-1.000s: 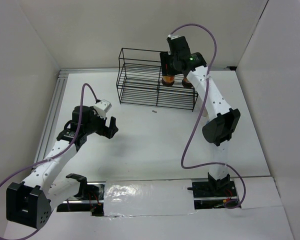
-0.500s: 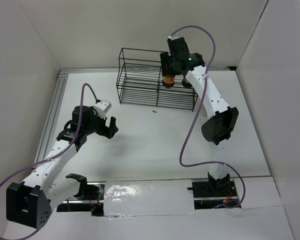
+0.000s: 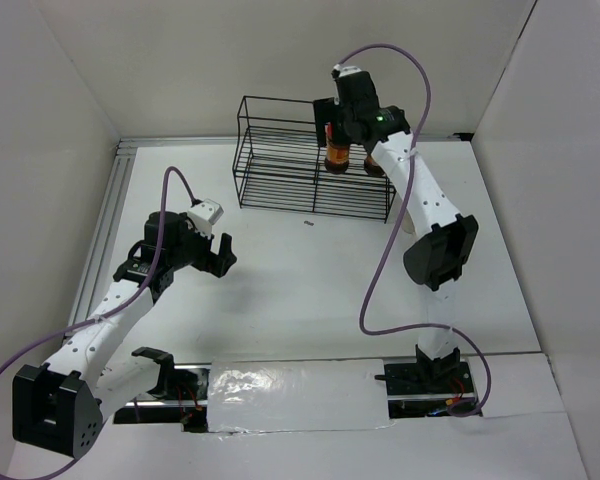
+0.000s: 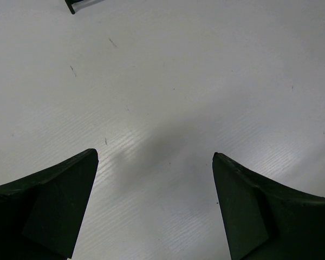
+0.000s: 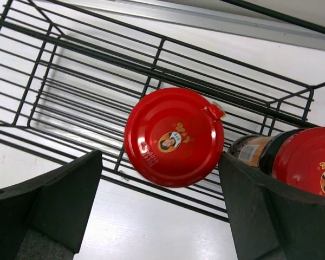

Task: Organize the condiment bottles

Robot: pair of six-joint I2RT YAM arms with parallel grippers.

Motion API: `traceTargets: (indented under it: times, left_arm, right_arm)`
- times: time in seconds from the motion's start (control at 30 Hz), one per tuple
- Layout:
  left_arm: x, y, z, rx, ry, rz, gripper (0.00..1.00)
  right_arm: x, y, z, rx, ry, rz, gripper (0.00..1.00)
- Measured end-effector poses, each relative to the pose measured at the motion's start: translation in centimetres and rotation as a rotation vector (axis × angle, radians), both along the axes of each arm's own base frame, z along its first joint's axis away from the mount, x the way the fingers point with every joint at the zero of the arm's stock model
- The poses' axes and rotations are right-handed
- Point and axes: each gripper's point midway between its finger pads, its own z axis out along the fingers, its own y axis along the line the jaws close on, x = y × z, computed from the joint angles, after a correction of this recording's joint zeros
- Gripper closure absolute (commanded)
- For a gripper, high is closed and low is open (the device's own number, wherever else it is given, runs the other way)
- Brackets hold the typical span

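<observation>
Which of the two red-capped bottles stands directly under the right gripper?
The bottle seen whole from above, centred under the right gripper; the other bottle stands beside it, partly cropped.

right claw opened, still over amber bottle

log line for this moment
left gripper open over table | right gripper open above red-capped bottle in rack | second red-capped bottle alongside

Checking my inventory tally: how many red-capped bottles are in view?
2. One red-capped bottle stands in the wire rack; the second bottle stands close on its right, partly out of frame. More may be hidden.
</observation>
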Motion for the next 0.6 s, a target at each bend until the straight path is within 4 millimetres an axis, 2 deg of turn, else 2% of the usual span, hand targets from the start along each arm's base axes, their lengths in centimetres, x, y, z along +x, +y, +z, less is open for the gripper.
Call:
traceTargets:
  times: [0.03,0.07,0.1,0.13,0.17,0.2,0.27,0.3,0.33,0.37,0.4,0.43,0.53,0.6]
  left_arm:
    - [0.0,0.0,0.0,0.0,0.0,0.0,0.01]
    - [0.0,0.0,0.0,0.0,0.0,0.0,0.01]
    - [0.0,0.0,0.0,0.0,0.0,0.0,0.01]
    - [0.0,0.0,0.0,0.0,0.0,0.0,0.01]
    - [0.0,0.0,0.0,0.0,-0.001,0.0,0.01]
    - [0.0,0.0,0.0,0.0,-0.001,0.0,0.01]
    - [0.0,0.0,0.0,0.0,-0.001,0.0,0.01]
    - [0.0,0.0,0.0,0.0,-0.001,0.0,0.01]
    - [0.0,0.0,0.1,-0.001,-0.002,0.0,0.01]
    - [0.0,0.0,0.1,-0.001,-0.005,0.0,0.01]
    - [0.0,-0.1,0.2,-0.003,-0.009,-0.002,0.01]
    - [0.0,-0.1,0.4,-0.005,-0.017,-0.004,0.01]
    - [0.0,-0.5,1.2,-0.017,-0.046,-0.02,0.01]
    - [0.0,-0.8,1.6,-0.027,-0.061,-0.034,0.01]
  right_arm:
    - [-0.2,0.2,0.2,-0.007,-0.006,0.01,0.1]
    - [-0.7,0.3,0.6,-0.019,-0.017,0.018,0.17]
    - [-1.4,0.5,0.8,-0.031,-0.021,0.032,0.38]
    - [-2.4,0.7,1.1,-0.045,-0.031,0.051,0.52]
    - [-3.6,1.1,1.8,-0.039,-0.048,0.069,0.73]
    - [-5.1,1.3,2.1,-0.032,-0.055,0.088,1.0]
    - [-8.9,1.3,3.3,0.02,-0.094,0.12,1.0]
    - [-10.8,0.7,3.8,0.043,-0.104,0.125,1.0]
    - [-12.7,-0.2,4.4,0.068,-0.124,0.121,0.97]
    - [-14.2,-1.3,4.9,0.105,-0.151,0.099,0.84]
    - [-15.7,-2.4,4.8,0.132,-0.155,0.069,0.74]
    - [-17.1,-3.8,4.6,0.153,-0.161,0.031,0.46]
    - [-19.4,-6.4,2.5,0.174,-0.137,-0.078,0.01]
    - [-20.4,-8.1,0.1,0.174,-0.104,-0.175,0.0]
